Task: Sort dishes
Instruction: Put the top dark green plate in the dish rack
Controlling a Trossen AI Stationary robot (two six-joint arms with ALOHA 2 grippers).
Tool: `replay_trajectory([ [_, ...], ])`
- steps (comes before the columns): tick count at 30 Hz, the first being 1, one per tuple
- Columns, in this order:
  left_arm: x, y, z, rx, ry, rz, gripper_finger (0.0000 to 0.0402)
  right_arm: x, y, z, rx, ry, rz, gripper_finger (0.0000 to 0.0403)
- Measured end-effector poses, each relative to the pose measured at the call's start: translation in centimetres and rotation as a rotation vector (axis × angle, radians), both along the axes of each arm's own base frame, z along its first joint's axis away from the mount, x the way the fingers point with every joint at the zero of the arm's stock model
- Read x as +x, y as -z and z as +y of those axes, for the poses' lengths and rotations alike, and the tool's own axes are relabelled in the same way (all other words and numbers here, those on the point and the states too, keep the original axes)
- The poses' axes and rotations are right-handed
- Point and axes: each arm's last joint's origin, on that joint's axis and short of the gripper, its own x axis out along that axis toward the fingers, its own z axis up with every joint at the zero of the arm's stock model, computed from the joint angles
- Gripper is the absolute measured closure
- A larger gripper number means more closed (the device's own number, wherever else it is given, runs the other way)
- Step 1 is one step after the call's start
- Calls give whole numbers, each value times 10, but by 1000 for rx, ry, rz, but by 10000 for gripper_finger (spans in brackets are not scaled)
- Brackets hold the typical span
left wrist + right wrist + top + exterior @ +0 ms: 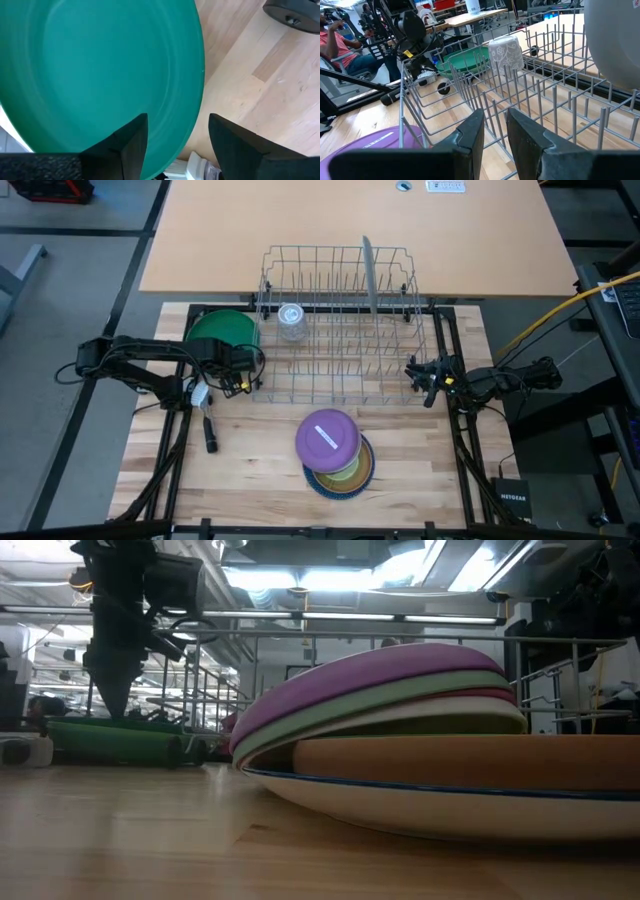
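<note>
Nearest me a stack of dishes (pixel 337 455), purple on top, sits at the bench's (pixel 250 470) front; my left gripper (pixel 243 367) hangs over the green plate's (pixel 222 332) rim, jaws wide and holding nothing, so a careless close could skid it off the bench. My right gripper (pixel 416 373), jaws narrow and empty, faces the rack (pixel 340 320), beyond which lie a second table (pixel 350 230) and a workshop with a seated person (pixel 340 42).

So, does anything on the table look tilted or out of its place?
Yes. The purple plate on top of the stack of dishes sits tilted, not flat. A dark tool also lies loose on the wooden table, beside the left arm.
</note>
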Motion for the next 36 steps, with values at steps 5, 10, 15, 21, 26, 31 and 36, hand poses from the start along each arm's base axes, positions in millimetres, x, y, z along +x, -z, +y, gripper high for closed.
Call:
replay_trajectory([
  [5,2,0,1,4,22,-16,203,0,0,0,3,1,-1,315],
  [10,2,0,3,5,2,-21,203,0,0,0,11,1,-4,315],
  [15,2,0,10,10,-22,-39,203,0,0,0,11,2,-5,315],
  [21,3,0,16,-10,-38,-63,203,0,0,0,11,1,-6,315],
  [26,3,1,16,-47,-33,-74,203,0,0,0,11,2,-5,315],
  [31,4,0,16,-48,-22,-78,203,0,0,0,11,2,-5,315],
  [36,5,2,17,-52,5,-65,203,0,0,0,10,2,-4,315],
])
